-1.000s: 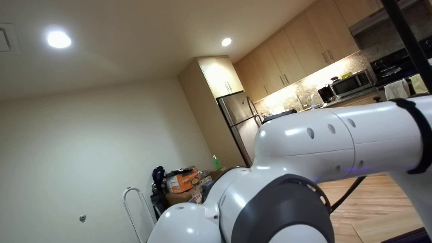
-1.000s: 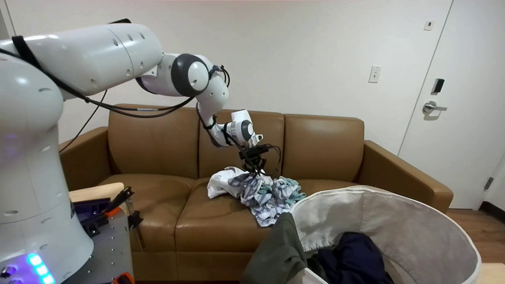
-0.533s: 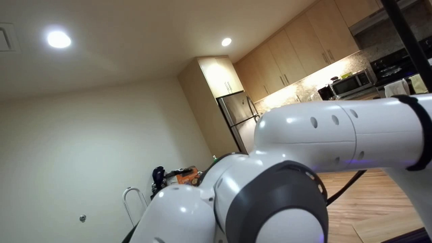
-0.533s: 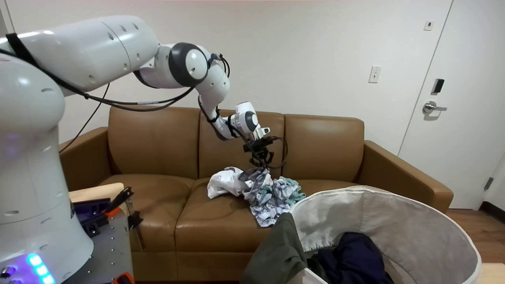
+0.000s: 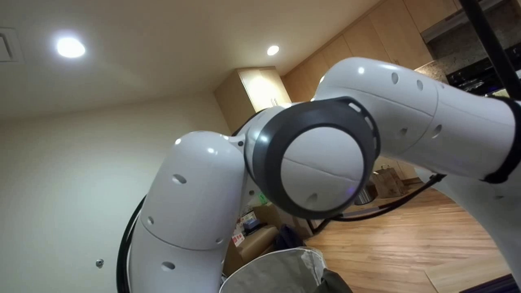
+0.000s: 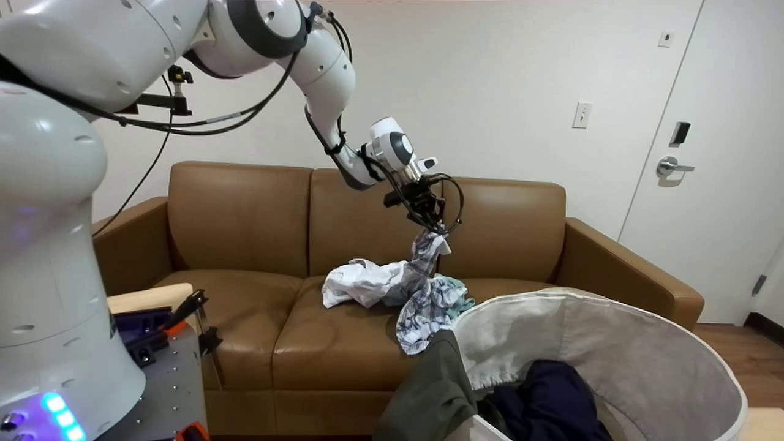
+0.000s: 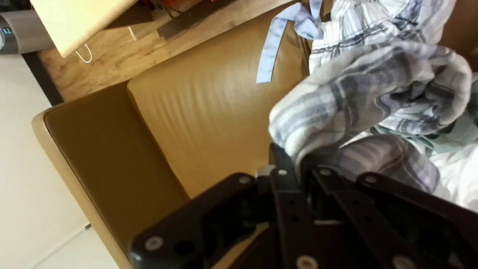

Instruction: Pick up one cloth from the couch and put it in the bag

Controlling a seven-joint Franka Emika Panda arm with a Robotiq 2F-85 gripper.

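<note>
Your jaws grip the plaid cloth [image 6: 424, 257], its length trailing down toward the couch [image 6: 331, 349]; in an exterior view the bag [image 6: 649, 349] lies nearer and right of the jaws, probably calling for lift first.

Checked in white, slate grey and muted blue on the plaid cloth [image 7: 347, 101]; pale blue along the ribbon [image 7: 274, 45]. White on the crumpled cloth [image 6: 352, 285], soft teal on another piece [image 6: 458, 296]. Warm tan-brown across the couch [image 6: 337, 355]. Light grey on the bag [image 6: 649, 355], deep navy on the bundle [image 6: 551, 401] inside, dull olive-grey on the draped fabric [image 6: 425, 392]. Glossy white on the arm [image 5: 195, 195], with charcoal around the joint [image 5: 319, 169].
</note>
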